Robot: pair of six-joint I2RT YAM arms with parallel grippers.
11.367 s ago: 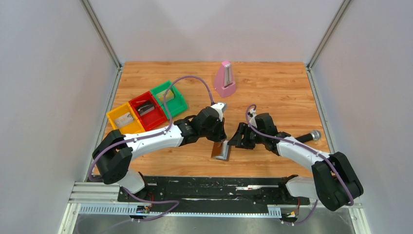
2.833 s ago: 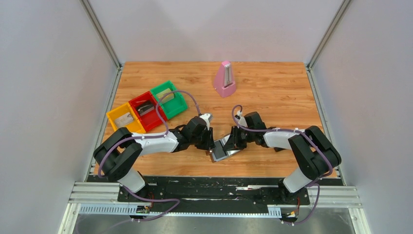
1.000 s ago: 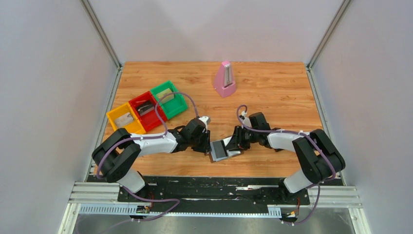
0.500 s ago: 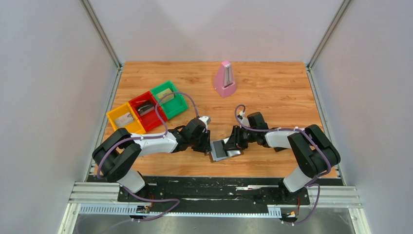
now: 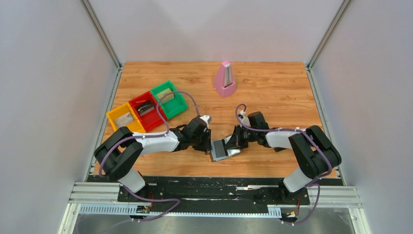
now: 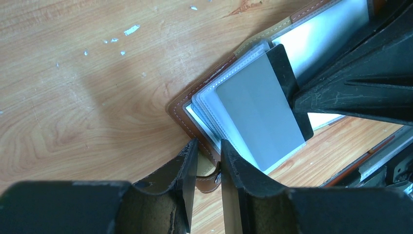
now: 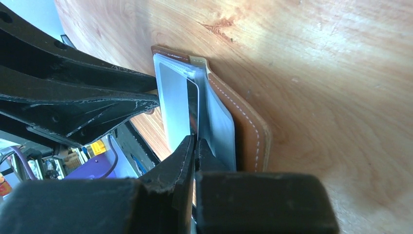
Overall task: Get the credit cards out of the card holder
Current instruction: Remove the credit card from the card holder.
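Note:
The card holder (image 5: 221, 149) lies open on the table near the front edge, brown rim outside, clear sleeves inside. A grey-silver credit card (image 6: 258, 109) with a dark end stripe sticks partly out of a sleeve. My left gripper (image 5: 208, 145) is shut on the holder's brown rim by the clasp tab (image 6: 210, 179), seen between its fingers (image 6: 187, 168). My right gripper (image 5: 234, 143) comes from the right and is shut on the end of the grey card (image 7: 174, 105), jaws nearly touching (image 7: 196, 146).
Yellow tray (image 5: 118, 113), red tray (image 5: 137, 100) and green tray (image 5: 179, 103) stand in a row at the left, each with a card in it. A pink metronome (image 5: 224, 79) stands at the back. The table's front edge is just below the holder.
Since 11 s ago both arms have lowered and the holder has been laid open. Over the last second the right gripper shifted only slightly and closed.

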